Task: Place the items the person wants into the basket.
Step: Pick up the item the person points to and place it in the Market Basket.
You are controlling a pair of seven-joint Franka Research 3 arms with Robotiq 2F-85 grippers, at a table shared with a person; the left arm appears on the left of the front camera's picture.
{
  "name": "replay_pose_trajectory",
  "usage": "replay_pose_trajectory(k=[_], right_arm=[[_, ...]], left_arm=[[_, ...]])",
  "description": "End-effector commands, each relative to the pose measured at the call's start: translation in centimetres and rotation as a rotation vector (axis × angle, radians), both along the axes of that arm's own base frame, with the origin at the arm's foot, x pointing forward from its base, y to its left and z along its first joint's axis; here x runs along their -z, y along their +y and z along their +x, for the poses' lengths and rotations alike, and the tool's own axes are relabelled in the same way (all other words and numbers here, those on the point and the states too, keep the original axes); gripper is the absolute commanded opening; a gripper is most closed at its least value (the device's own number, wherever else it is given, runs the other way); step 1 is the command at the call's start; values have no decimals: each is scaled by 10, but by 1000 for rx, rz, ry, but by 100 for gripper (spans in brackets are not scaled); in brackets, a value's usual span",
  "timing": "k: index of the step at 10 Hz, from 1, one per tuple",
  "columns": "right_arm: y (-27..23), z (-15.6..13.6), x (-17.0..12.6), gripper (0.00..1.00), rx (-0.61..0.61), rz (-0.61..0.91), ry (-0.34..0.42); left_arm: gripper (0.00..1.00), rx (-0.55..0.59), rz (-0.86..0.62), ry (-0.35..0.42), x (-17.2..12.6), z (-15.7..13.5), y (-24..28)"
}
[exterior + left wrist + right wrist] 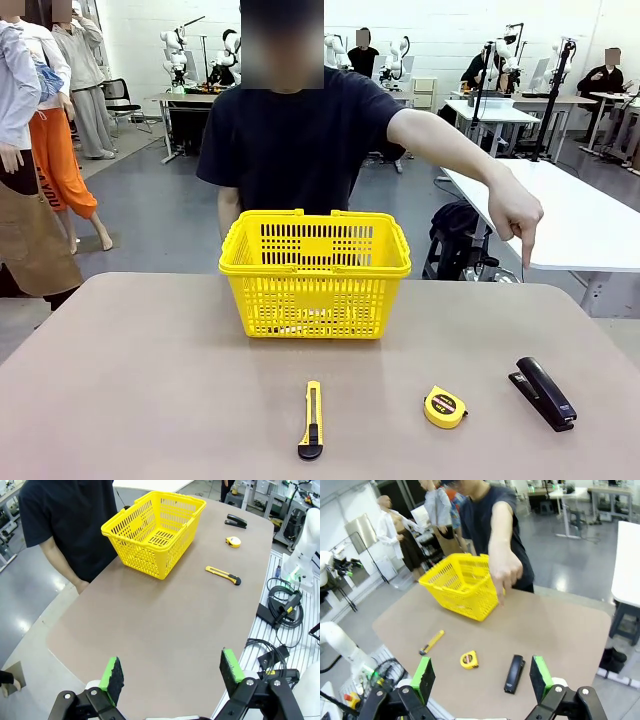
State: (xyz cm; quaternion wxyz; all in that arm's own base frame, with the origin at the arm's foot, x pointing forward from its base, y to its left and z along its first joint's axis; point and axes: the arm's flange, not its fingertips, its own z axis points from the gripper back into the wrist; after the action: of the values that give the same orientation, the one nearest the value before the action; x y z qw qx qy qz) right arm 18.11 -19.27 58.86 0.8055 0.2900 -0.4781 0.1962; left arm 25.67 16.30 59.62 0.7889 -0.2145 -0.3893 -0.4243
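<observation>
A black stapler [543, 393] lies on the table's right side, seen also in the left wrist view [236, 521] and the right wrist view [514, 673]. The person [300, 140] in a dark T-shirt stands behind the yellow basket [315, 272] and points a finger of one hand [517, 215] straight down above the stapler. The basket [154, 532] [461, 584] stands at the table's far middle. My left gripper [172, 672] is open over the bare near-left table. My right gripper [481, 675] is open, with the stapler ahead between its fingers and well beyond them.
A yellow utility knife [312, 420] lies front centre and a round yellow tape measure [445, 407] sits between it and the stapler. Cables [280, 615] lie off the table's edge in the left wrist view. A white table [570, 220] stands behind on the right.
</observation>
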Motion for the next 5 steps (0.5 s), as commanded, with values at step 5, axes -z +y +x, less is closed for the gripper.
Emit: replay_pose_trajectory(k=[5], right_arm=[[98,100,49,100,278,-601,430]], left_arm=[[100,-3,2,4,0,2,1]])
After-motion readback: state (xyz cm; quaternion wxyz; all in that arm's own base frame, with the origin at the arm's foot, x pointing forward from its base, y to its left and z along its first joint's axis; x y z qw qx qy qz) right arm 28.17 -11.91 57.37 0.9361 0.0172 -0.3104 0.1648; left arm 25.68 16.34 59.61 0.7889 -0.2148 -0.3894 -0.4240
